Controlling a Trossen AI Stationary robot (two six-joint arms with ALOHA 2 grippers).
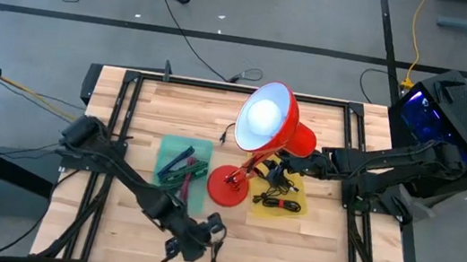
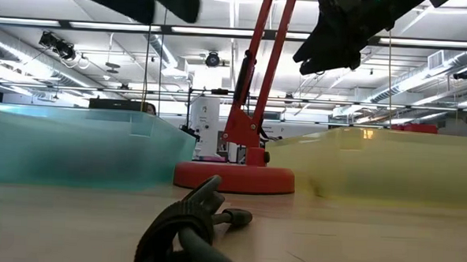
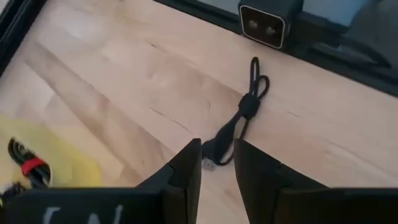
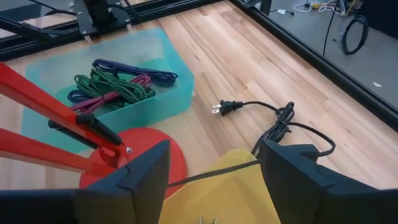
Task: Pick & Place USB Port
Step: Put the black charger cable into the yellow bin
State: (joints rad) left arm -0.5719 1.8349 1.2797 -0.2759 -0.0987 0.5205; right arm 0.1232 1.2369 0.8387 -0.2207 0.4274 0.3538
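A short black cable [image 3: 247,107], tied in a bundle, lies flat on the wood close to the table's near edge; it also shows in the high view [image 1: 218,240] and the low view [image 2: 188,230]. My left gripper [image 3: 217,171] hangs above it [image 1: 194,240], open by a narrow gap, with the cable's plug end [image 3: 211,153] showing between the fingers below. It touches nothing. My right gripper [image 4: 211,180] is open wide and hovers over the yellow tray [image 1: 280,201], beside the lamp [image 1: 276,168].
A red desk lamp [image 1: 264,121] stands mid-table on its round base [image 1: 229,188]. Its black power cord and plug [image 4: 219,107] trail over the wood. A teal tray [image 1: 167,154] holds coloured cables. The yellow tray holds black cables. The low camera [image 3: 270,22] sits at the near edge.
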